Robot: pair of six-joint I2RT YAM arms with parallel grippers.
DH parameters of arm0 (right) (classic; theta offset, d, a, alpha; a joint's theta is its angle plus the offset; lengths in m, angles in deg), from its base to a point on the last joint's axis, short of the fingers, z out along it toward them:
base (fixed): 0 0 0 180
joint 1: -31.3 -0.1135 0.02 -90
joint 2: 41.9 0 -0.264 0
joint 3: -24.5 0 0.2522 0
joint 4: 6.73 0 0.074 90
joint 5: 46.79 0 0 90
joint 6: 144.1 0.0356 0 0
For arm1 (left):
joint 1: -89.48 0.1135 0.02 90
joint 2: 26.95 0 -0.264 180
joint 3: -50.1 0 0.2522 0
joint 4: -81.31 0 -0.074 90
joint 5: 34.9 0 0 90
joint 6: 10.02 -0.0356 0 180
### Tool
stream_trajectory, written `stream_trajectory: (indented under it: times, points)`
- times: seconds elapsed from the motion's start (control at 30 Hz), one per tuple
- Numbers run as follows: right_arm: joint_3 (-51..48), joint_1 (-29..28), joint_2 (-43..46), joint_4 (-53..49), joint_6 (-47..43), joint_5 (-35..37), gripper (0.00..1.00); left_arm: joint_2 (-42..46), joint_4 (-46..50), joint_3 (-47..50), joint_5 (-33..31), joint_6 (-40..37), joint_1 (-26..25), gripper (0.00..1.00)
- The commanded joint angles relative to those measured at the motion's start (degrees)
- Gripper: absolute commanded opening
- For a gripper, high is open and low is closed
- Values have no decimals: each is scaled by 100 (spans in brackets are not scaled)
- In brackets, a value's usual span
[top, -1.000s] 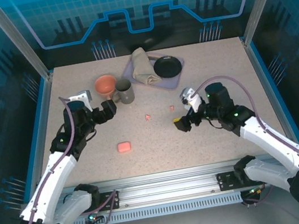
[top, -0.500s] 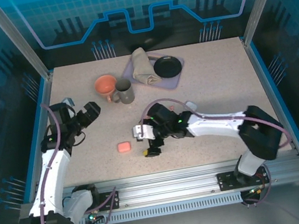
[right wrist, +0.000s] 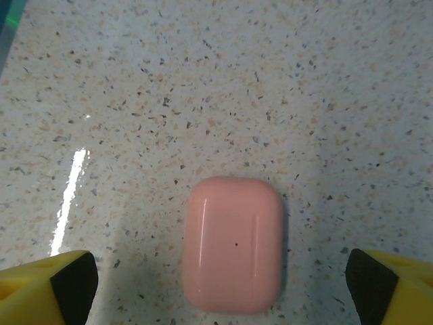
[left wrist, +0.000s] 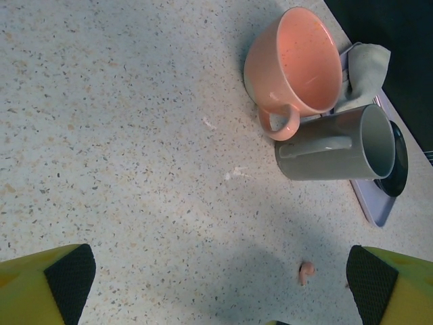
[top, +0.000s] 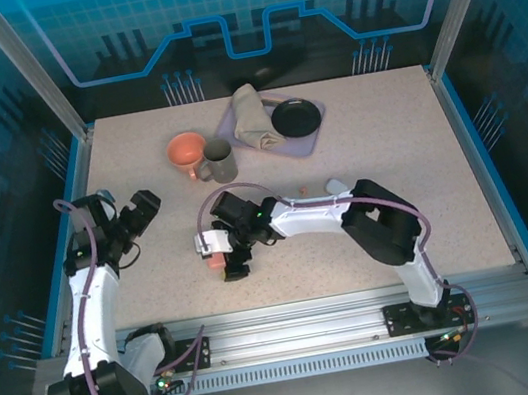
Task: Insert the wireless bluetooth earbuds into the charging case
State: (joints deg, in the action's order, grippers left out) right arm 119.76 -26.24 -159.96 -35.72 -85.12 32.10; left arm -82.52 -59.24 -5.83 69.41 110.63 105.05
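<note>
1 pink case [right wrist: 232, 244], 2 pink earbuds [left wrist: 306, 272], orange mug [left wrist: 292, 61], grey mug [left wrist: 335, 143]. R gripper [top: 224, 262] stretched left over case, fingers apart; L gripper [left wrist: 216, 284] apart too.

Two white-and-black arms

White link shells and black joint housings on the left arm [top: 86, 313] and right arm [top: 318, 217]; purple cables [top: 78, 251] run along both; yellow fingers [left wrist: 24, 292] carry black pads [right wrist: 74, 279].
</note>
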Motion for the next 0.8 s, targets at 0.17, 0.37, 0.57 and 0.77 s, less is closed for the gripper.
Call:
stream_trajectory:
  times: [0.17,0.37,0.57,0.77]
  points:
    - [659,-64,-569,-961,301,272,94,-6,32,85,203,15,77,99]
    - [891,-73,-816,-1180,341,213,84,-24,23,73,221,25,77,99]
    - [1202,-73,-1042,-1379,470,120,77,21,41,79,207,20,82,99]
    - [1393,-69,-1173,-1483,510,40,73,20,45,70,196,11,82,99]
